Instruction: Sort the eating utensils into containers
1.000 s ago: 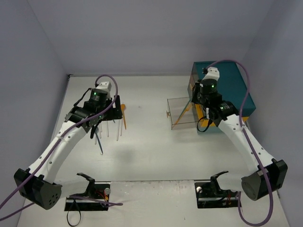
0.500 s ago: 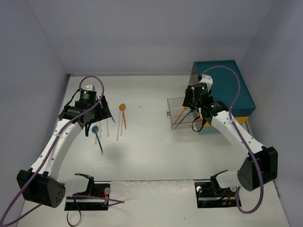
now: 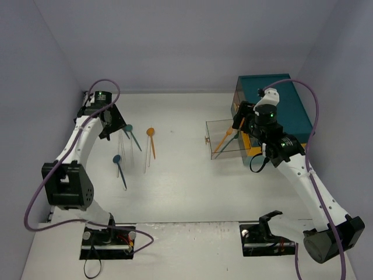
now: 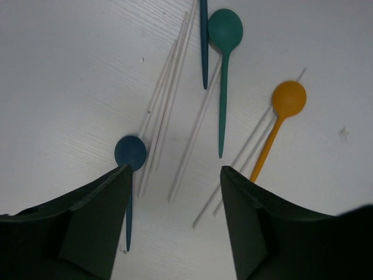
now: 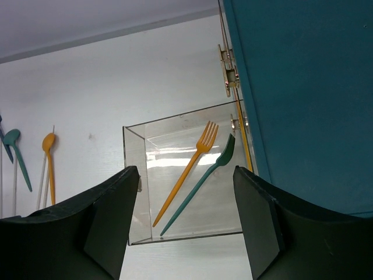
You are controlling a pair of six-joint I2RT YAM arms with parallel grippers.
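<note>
Our left gripper (image 4: 175, 175) and right gripper (image 5: 185, 175) are both spread wide, holding nothing. On the left, three smooth plastic spoons lie on the white table (image 3: 186, 192): a blue spoon (image 4: 130, 151) nearest, then an orange spoon (image 4: 289, 97) and a teal spoon (image 4: 225, 30), among thin clear utensils (image 4: 185, 151). On the right, one see-through box (image 5: 134, 149) holds two things: an orange fork (image 5: 198, 153) and a teal utensil (image 5: 215, 163). One big teal chest (image 5: 303, 87) stands just beyond it.

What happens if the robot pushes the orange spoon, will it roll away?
Probably not. The orange spoon lies flat with a rounded bowl and thin handle, so it would likely slide or spin on the smooth white table. It looks slim and plastic, so probably very light and slightly bendy.
</note>
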